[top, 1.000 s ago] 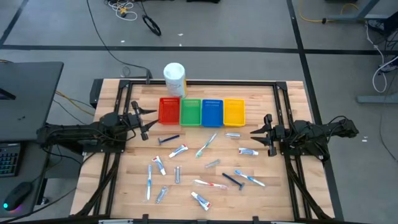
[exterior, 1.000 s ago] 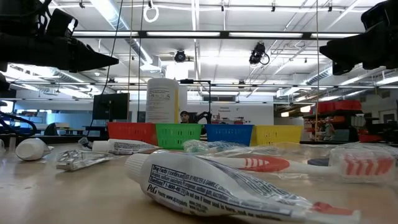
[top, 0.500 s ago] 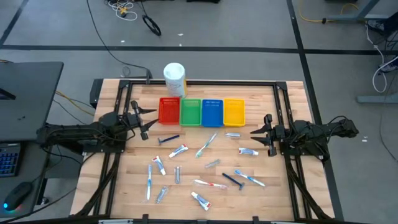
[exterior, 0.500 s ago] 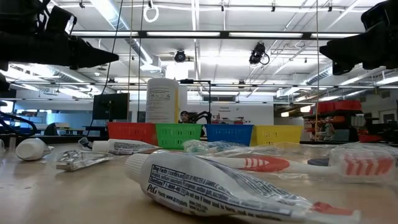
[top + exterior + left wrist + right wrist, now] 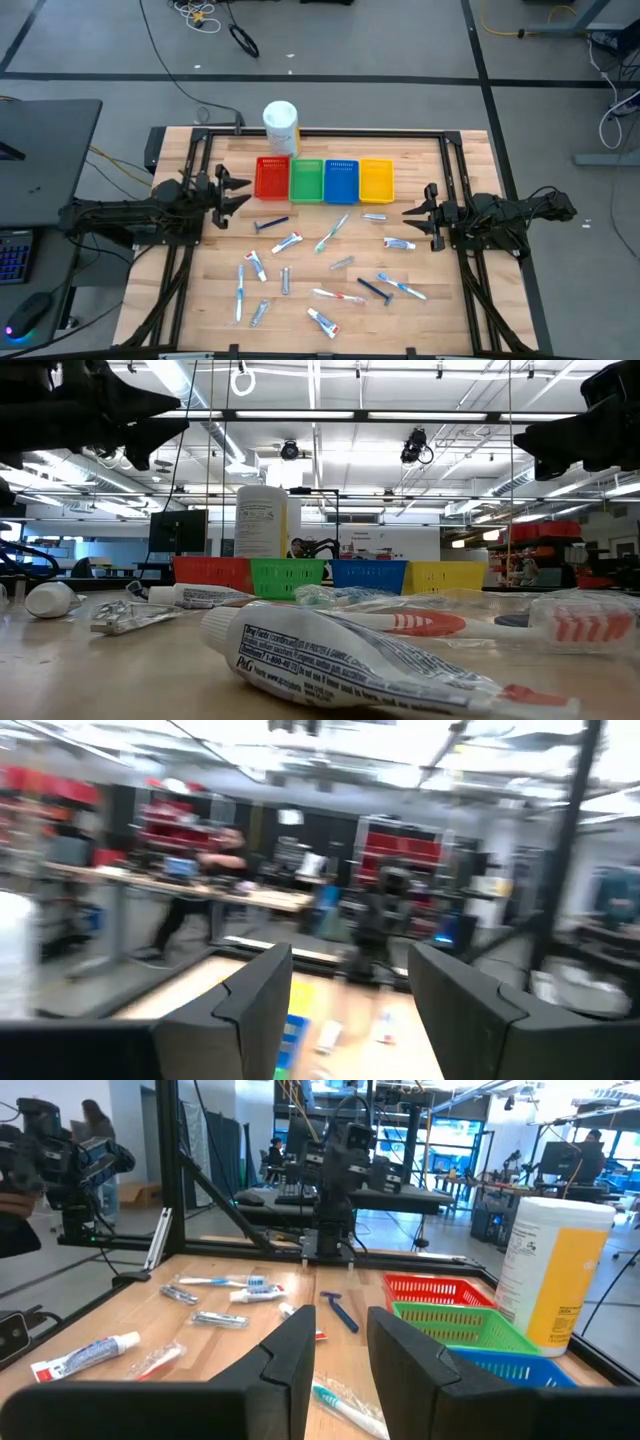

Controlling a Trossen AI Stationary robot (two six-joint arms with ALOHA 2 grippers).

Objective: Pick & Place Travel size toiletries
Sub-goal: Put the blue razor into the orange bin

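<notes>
1. The travel size toiletries (image 5: 330, 262) lie scattered flat over the middle and 6 o'clock part of the wooden bench (image 5: 450, 300).
2. At 12 o'clock stand four bins (image 5: 324, 180) in a row, red, green, blue, yellow, with a white canister (image 5: 280, 127) behind the red one.
3. The left gripper (image 5: 228, 190) hangs above the bench at 9 o'clock, just beside the red bin, jaws wide and empty.
4. The right gripper (image 5: 420, 213) waits at 3 o'clock, jaws narrowly parted, holding nothing.
</notes>
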